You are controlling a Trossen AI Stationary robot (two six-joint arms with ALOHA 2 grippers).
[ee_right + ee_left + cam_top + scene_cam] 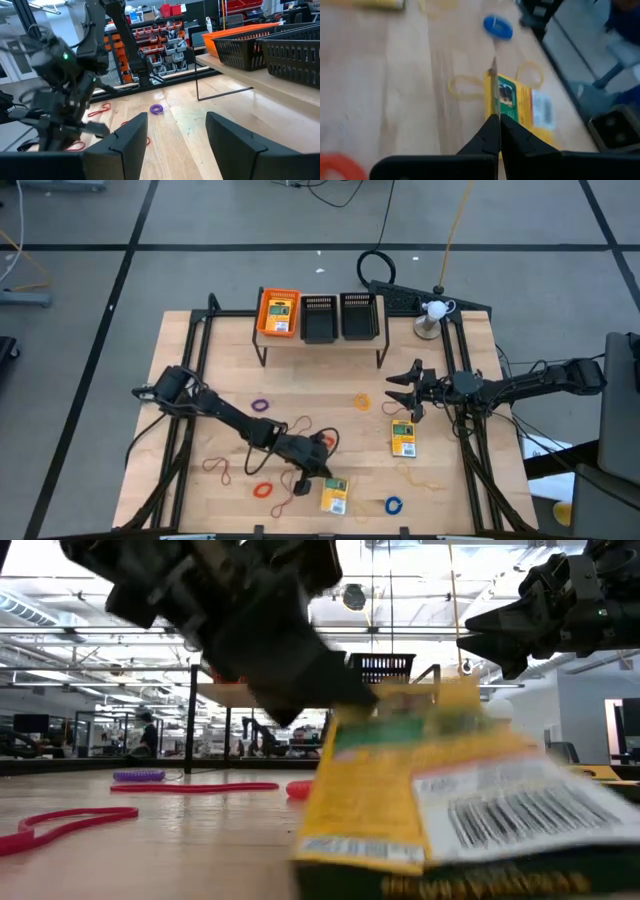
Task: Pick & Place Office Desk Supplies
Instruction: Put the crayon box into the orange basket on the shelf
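The left gripper is low over the near edge of the worktop, its fingers pinched together on the thin edge of a yellow-and-green card box, which the left wrist view shows rising between the two tips. That box fills the low view, one end tilted up off the wood. Just beside it lie a red ring on the left and a blue ring on the right, with thin tan bands looped against the box's far side. The right gripper hovers above the right half of the worktop, fingers partly open and holding nothing. A second card box lies near it, towards the front. A purple ring rests mid-worktop, and a third card box sits in the orange bin on the rack at the back, beside two black bins.
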